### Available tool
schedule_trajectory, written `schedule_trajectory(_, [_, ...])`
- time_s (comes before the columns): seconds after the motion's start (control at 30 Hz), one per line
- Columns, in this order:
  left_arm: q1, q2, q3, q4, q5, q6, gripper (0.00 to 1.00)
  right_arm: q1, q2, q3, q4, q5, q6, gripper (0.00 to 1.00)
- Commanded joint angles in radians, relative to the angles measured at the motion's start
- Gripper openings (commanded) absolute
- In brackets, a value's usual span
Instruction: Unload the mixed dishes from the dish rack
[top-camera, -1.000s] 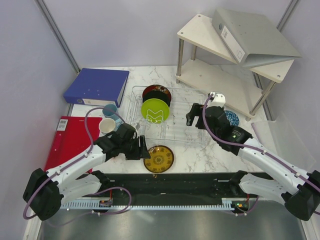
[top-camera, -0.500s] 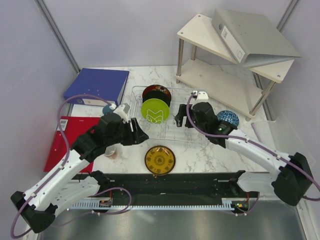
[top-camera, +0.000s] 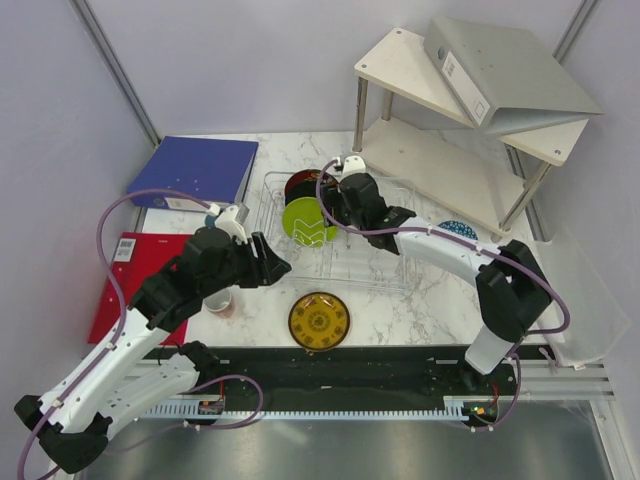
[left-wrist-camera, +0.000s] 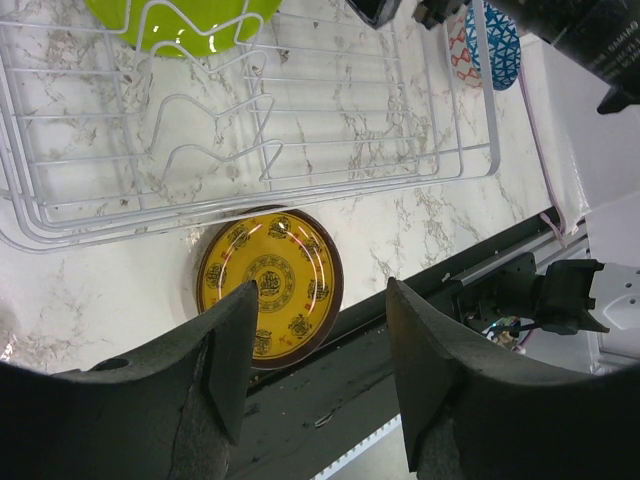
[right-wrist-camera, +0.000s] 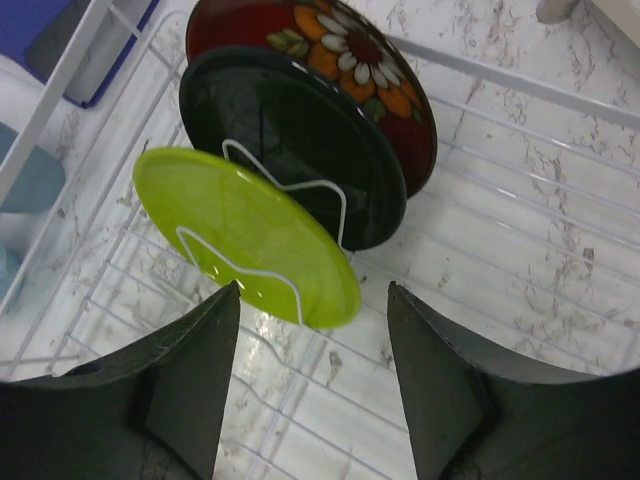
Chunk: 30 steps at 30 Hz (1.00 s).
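Lime-green marks the nearest of the 3 plates you see standing on edge in the dish rack (top-camera: 372, 256). The lime green plate (right-wrist-camera: 245, 235) is in front, the glossy black plate (right-wrist-camera: 300, 140) behind it, and the dark red floral plate (right-wrist-camera: 345, 60) at the back, each propped in the wire slots. Your right gripper (right-wrist-camera: 315, 395) hangs just above the lime green plate, its 2 fingers (right-wrist-camera: 190, 390) spread wide with nothing between them. Your left gripper (left-wrist-camera: 315, 375) is by the rack's near left corner, its fingers (left-wrist-camera: 225, 385) likewise apart and empty. Framed between them in the left wrist view is the yellow-brown patterned plate (left-wrist-camera: 268, 288), flat on the marble table (top-camera: 410, 300) just outside the rack's near rail. The small blue patterned dish (left-wrist-camera: 492, 45) sits on the table beside the rack's right end, partly hidden by the right arm in the top view. A blue binder (top-camera: 195, 170) and a red folder (top-camera: 125, 285) lie to the left.
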Motion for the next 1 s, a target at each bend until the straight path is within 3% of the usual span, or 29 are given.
schedule_trajectory(0.0, [0.001,-0.030,-0.008,0.032,-0.023,0.041,0.60,-0.001,0.086,0.106,0.056,0.044,-0.091,0.61])
schedule_trajectory(0.07, [0.001,-0.036,-0.011,0.032,-0.023,0.051,0.61,-0.001,0.121,0.119,0.053,0.057,-0.111,0.47])
schedule_trajectory(0.17, [-0.001,-0.044,-0.012,0.034,-0.023,0.063,0.60,-0.001,0.147,0.125,0.053,0.056,-0.120,0.38])
schedule_trajectory(0.5, [-0.001,-0.035,-0.026,0.035,-0.023,0.077,0.60,-0.002,0.182,0.113,0.113,0.082,-0.187,0.37])
schedule_trajectory(0.97, [0.001,-0.022,-0.046,0.043,-0.023,0.080,0.60,-0.002,0.187,0.091,0.120,0.088,-0.210,0.19])
